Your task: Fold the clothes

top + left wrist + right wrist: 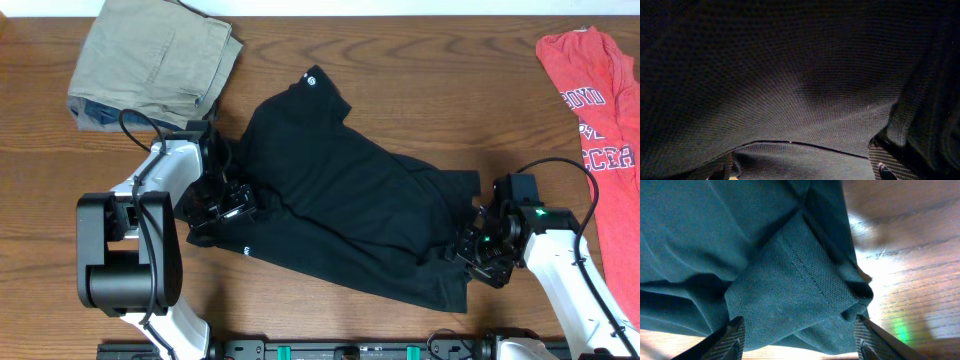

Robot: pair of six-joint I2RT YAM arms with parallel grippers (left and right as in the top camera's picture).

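Observation:
The black shirt [340, 200] lies rumpled and slanted across the middle of the table, with a small white mark [312, 80] near its far end. My left gripper [225, 205] is at the shirt's left edge. In the left wrist view black fabric fills the frame, and the left gripper [802, 172] stands open with cloth lying between its fingers [883, 167]. My right gripper [478, 250] is at the shirt's right edge. In the right wrist view it [800, 340] stands open, with a hemmed sleeve fold [800, 285] between its wide-apart fingers [732, 340].
A folded khaki garment [150, 60] lies at the far left corner. A red printed shirt [600, 110] is spread along the right edge. Bare wooden table [450, 90] shows around the black shirt.

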